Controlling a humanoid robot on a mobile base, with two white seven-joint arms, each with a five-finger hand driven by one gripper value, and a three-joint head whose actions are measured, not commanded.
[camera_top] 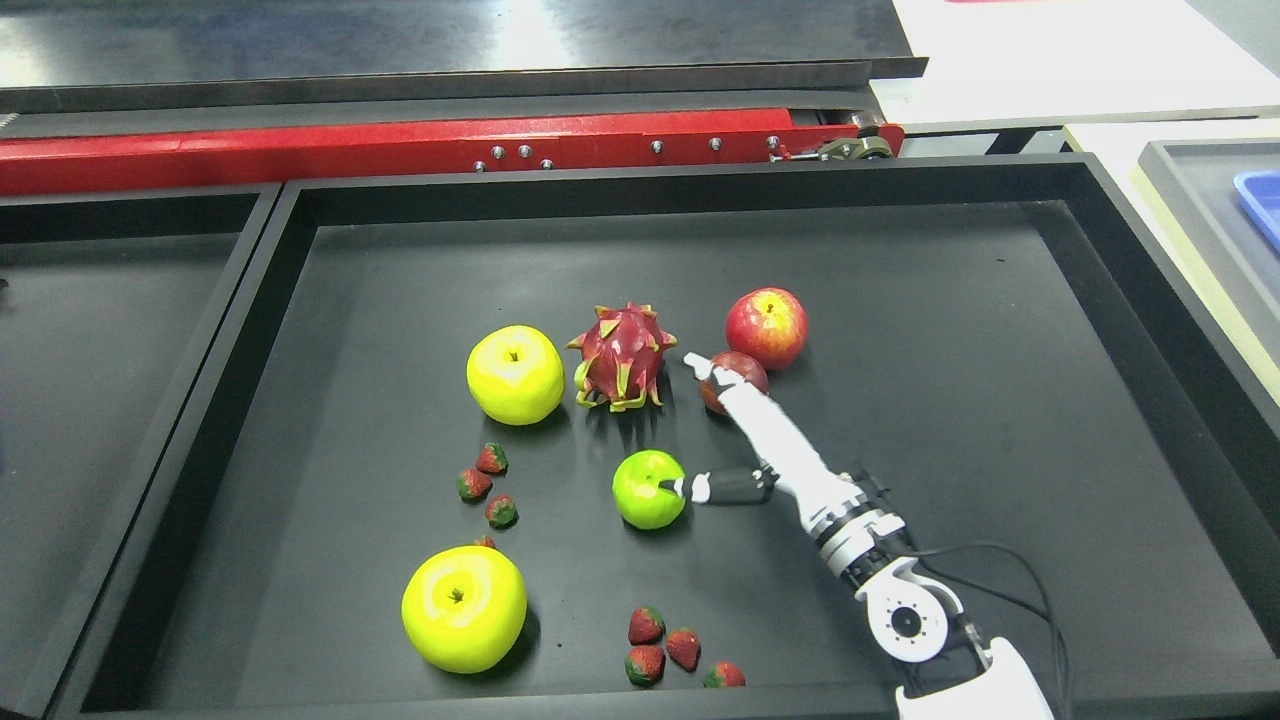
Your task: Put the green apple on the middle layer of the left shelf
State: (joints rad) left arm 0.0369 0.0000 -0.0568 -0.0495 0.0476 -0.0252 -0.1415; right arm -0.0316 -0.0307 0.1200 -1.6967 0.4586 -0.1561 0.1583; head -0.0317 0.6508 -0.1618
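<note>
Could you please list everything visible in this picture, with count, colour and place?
Small green apple: one, bright green, tray centre, at the thumb tip.
Large yellow-green apples: two, one beside the dragon fruit, one near the front edge.
Dragon fruit: one, magenta with green tips, centre.
Red apple: one, right of the dragon fruit.
Dark red fruit: one, partly behind the hand.
Strawberries: about eight, red-green, a cluster left of centre, another at the front.
Black tray: one, holding all fruit.
Red bar: one, behind the tray.
Right hand: white and black, fingers spread, from lower right.
</note>
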